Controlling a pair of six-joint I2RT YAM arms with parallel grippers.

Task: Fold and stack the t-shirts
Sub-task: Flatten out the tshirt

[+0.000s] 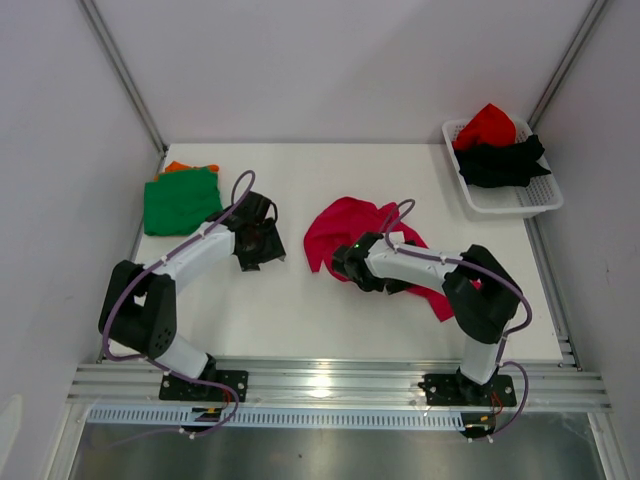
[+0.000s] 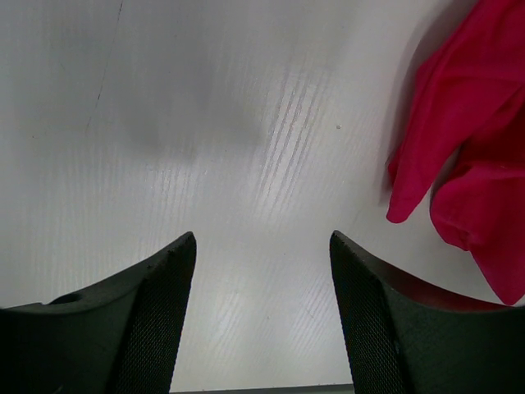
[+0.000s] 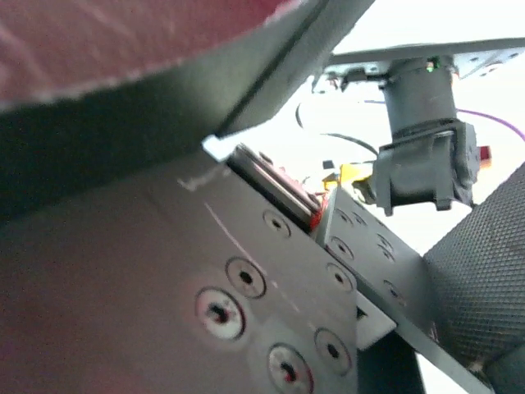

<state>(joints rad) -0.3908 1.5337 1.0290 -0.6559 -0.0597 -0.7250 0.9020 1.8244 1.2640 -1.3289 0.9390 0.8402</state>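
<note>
A crumpled magenta-pink t-shirt [image 1: 345, 225] lies mid-table. My right gripper [image 1: 352, 266] moves above its near-left edge, over the cloth. In the right wrist view a dark, reddish arm part fills the top left and one textured finger [image 3: 484, 279] stands far to the right, with nothing seen gripped. My left gripper [image 1: 262, 242] hovers left of the pink shirt [image 2: 476, 148], open over bare table [image 2: 262, 271]. A folded green t-shirt [image 1: 182, 202] lies at the back left on an orange one [image 1: 178, 167]. A red t-shirt [image 1: 487, 124] and a black t-shirt [image 1: 503, 160] sit in the basket.
The white lattice basket [image 1: 525, 205] stands at the back right corner. White walls close in the table on three sides. An aluminium rail [image 1: 330, 385] runs along the near edge with both arm bases; part of an arm shows close up in the right wrist view.
</note>
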